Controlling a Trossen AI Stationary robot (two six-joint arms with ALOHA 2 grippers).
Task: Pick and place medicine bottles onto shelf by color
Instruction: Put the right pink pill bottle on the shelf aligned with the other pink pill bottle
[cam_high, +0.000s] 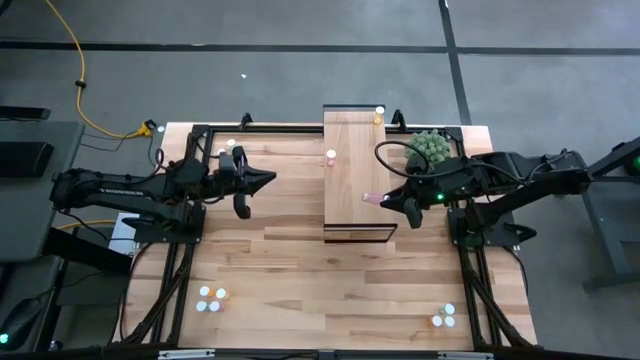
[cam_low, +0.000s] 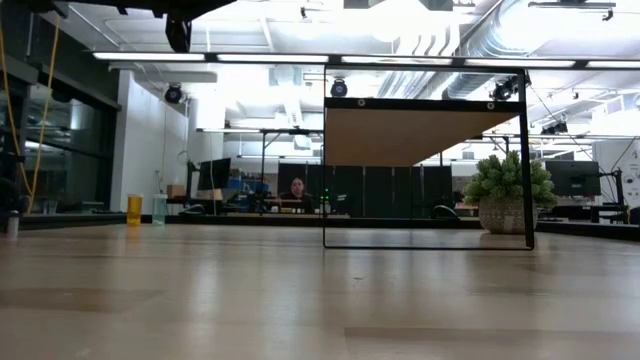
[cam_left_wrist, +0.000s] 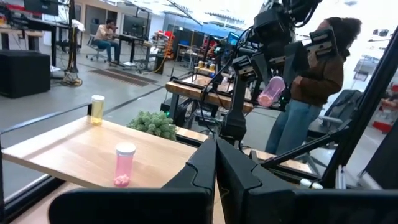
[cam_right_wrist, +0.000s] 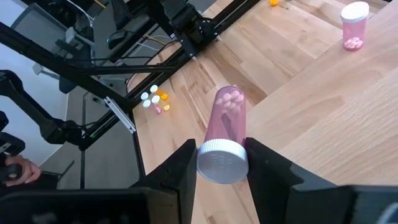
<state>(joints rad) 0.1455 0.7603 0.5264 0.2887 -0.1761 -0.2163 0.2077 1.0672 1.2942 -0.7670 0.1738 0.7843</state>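
Left arm: extended inward from the left side, raised; left gripper (cam_high: 243, 182) with fingers (cam_left_wrist: 205, 165) pressed together, nothing held. Right arm: extended inward from the right side; right gripper (cam_high: 397, 203) with fingers (cam_right_wrist: 180, 171) clamped on a pink bottle (cam_right_wrist: 225, 134).

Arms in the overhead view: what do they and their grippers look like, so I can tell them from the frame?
Both arms are black, jointed and slim, with black cables looped along them. The left gripper ends in two dark pointed fingers. The right gripper has the same dark fingers, with a small green light glowing near its wrist. No printed markings are legible.
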